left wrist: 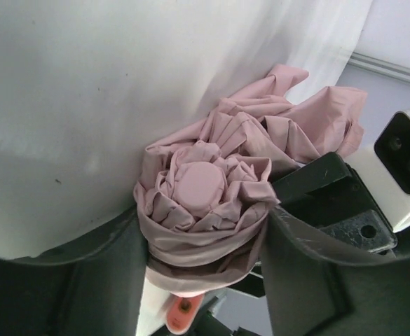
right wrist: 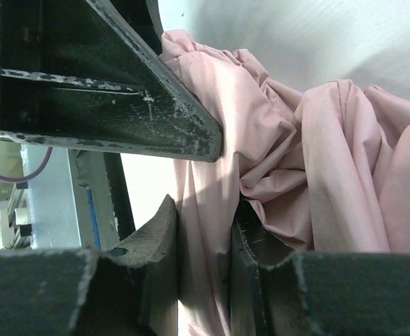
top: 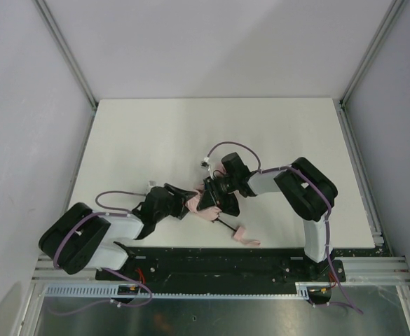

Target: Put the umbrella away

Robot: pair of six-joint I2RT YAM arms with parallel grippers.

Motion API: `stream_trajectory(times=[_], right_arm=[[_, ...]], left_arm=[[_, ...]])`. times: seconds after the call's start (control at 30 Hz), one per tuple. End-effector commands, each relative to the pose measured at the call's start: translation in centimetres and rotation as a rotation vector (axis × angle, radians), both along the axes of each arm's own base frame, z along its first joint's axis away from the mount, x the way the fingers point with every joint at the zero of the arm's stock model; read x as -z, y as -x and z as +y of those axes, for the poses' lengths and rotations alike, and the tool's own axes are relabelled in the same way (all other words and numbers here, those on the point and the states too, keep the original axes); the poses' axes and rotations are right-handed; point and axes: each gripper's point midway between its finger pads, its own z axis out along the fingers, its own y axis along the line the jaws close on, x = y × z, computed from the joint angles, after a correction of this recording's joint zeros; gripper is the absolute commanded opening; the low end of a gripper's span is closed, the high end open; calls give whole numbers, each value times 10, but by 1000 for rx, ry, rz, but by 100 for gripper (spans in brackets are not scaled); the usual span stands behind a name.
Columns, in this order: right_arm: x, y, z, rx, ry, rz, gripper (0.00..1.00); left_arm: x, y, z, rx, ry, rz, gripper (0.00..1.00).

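Left gripper [left wrist: 203, 217], jaws clasping the bundled canopy end-on, and right gripper [right wrist: 205, 252], pinching a fold, hold the umbrella [top: 203, 208] mid-way across the table [top: 141, 140], its shaft [top: 224, 225] running near-right to the handle [top: 244, 236].

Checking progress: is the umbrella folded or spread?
Folded, loosely: the umbrella is bunched into a crumpled pink bundle, its shaft and handle sticking out.

On the white table [top: 127, 140], both arms reach inward and meet near its near edge. The left gripper [top: 184, 205] and the right gripper [top: 215, 199] both sit against the umbrella [top: 199, 208], a crumpled pale pink bundle between them. Its thin dark shaft [top: 226, 225] runs out toward the bases, ending in a pink handle [top: 245, 238] lying on the table.
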Motion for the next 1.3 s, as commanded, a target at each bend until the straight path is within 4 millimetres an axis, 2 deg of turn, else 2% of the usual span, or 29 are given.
stream_trajectory(times=[0.0, 0.17, 0.23, 0.33, 0.37, 0.43, 0.47, 0.5, 0.6, 0.67, 0.8, 0.87, 0.97, 1.1, 1.27], right_arm=[[61, 33, -26, -21, 195, 58, 0], [49, 31, -22, -23, 166, 43, 1], [42, 27, -21, -4, 172, 39, 14], [22, 16, -21, 56, 200, 27, 39], [11, 11, -22, 86, 199, 20, 47], [-14, 1, -27, 159, 199, 8, 71], [-31, -2, -30, 191, 194, -10, 79], [-49, -4, -34, 221, 185, -37, 85], [-91, -13, -55, 380, 201, -101, 96], [-107, -19, -75, 511, 201, -79, 99], [-133, -32, -112, 761, 73, 28, 99], [-136, -40, -129, 881, 12, 66, 99], [-128, -53, -147, 1019, -66, 159, 99], [-104, -67, -153, 1124, -130, 278, 96], [-73, -91, -157, 1233, -145, 311, 91]], left_arm=[[21, -7, 25, -61, -172, -63, 54], [27, -8, 32, -46, -250, -97, 33], [31, -6, 33, -26, -273, -100, 23], [35, -2, 34, 0, -298, -102, 12], [36, -1, 34, 12, -305, -105, 10], [36, 2, 35, 28, -313, -112, 8], [35, 3, 35, 33, -314, -121, 7], [33, 4, 36, 38, -317, -133, 6], [23, 5, 37, 47, -318, -179, 1], [16, 5, 37, 49, -312, -211, 0], [7, 6, 37, 57, -305, -248, 0], [6, 8, 34, 70, -291, -248, 0], [4, 10, 31, 86, -279, -248, 0], [2, 11, 29, 93, -268, -252, 0], [1, 14, 27, 109, -256, -256, 0]])
